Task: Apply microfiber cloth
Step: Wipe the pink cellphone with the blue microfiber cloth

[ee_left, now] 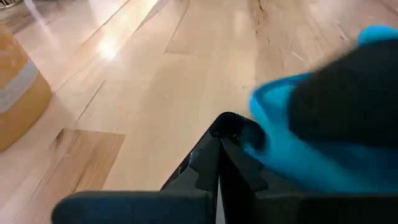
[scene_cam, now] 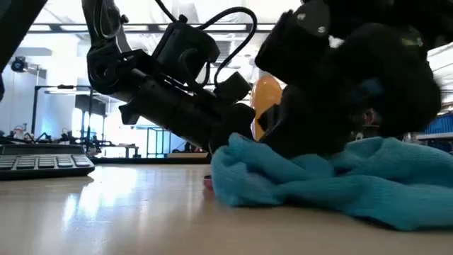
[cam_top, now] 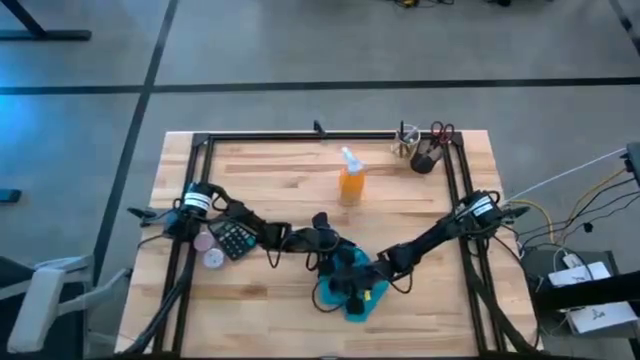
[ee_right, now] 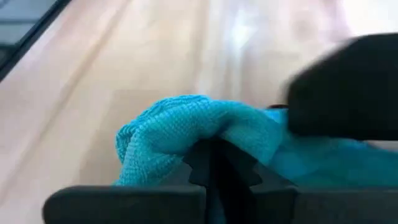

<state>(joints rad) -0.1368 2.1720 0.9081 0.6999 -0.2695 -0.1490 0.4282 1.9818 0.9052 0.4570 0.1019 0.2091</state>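
The turquoise microfiber cloth lies bunched on the wooden table near its front middle; its folds rest on the boards. My right gripper comes from the right and is shut on the cloth. My left gripper comes from the left and is shut, its tips at the cloth's far-left edge. Both grippers crowd over the cloth and hide what lies beneath it. My left gripper's shut fingertips lie on a flat black object beside the cloth's edge, low over the table. I cannot tell whether they grip the object. My right gripper pinches a raised fold of the cloth between its two fingers, and the fabric bulges over the tips. The fingers slant down from the table's right. The rest of the cloth stays slack on the table.
An orange spray bottle stands behind the cloth toward the far edge. A calculator and two small round things lie at the left. A cup with scissors stands at the far right. A black frame edges the table.
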